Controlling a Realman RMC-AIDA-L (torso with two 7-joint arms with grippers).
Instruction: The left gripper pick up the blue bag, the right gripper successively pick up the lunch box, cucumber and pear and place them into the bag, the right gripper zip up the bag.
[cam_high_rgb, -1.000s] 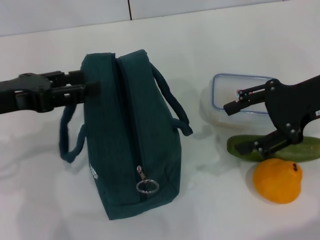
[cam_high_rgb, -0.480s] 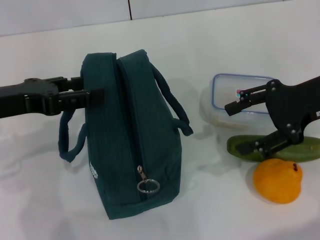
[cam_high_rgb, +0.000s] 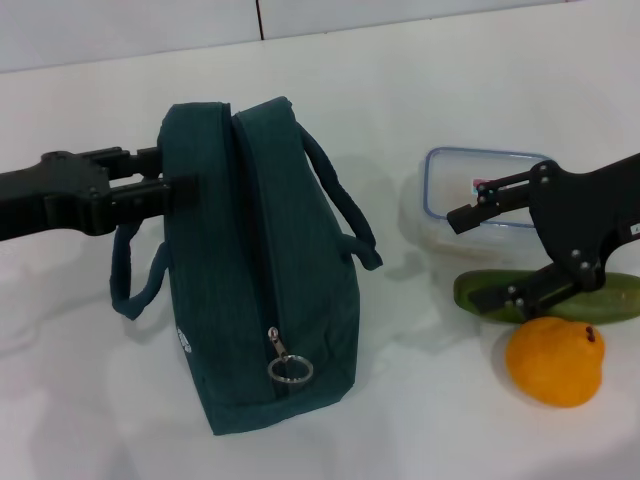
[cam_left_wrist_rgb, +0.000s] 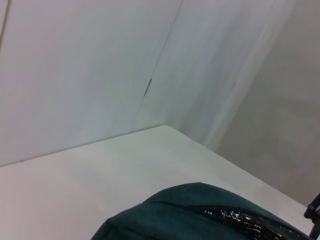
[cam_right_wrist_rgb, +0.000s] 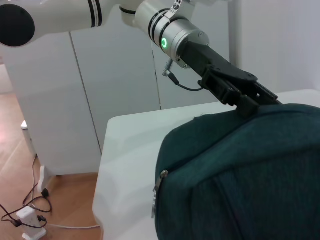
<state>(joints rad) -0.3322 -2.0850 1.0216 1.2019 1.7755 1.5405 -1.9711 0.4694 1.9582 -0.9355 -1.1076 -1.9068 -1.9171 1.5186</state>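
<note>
The blue bag (cam_high_rgb: 260, 260) stands unzipped on the white table, ring pull (cam_high_rgb: 289, 371) toward me. It also shows in the left wrist view (cam_left_wrist_rgb: 190, 215) and the right wrist view (cam_right_wrist_rgb: 250, 170). My left gripper (cam_high_rgb: 180, 178) is at the bag's upper left edge, part open by the left handle (cam_high_rgb: 128, 275); the right wrist view shows it (cam_right_wrist_rgb: 245, 102) at the bag's top. My right gripper (cam_high_rgb: 468, 258) is open and empty, one finger over the lunch box (cam_high_rgb: 450, 185), the other over the cucumber (cam_high_rgb: 615, 298). The pear (cam_high_rgb: 555, 360) lies in front of the cucumber.
The white table (cam_high_rgb: 450, 80) runs back to a white wall with a dark seam (cam_high_rgb: 258, 18). In the right wrist view the table's edge, a wooden floor and cables (cam_right_wrist_rgb: 25, 215) lie beyond the bag.
My left gripper pressed in at the bag's upper left edge. The bag's base and ring pull shifted slightly left and the left handle rose a little. The right gripper barely moved.
</note>
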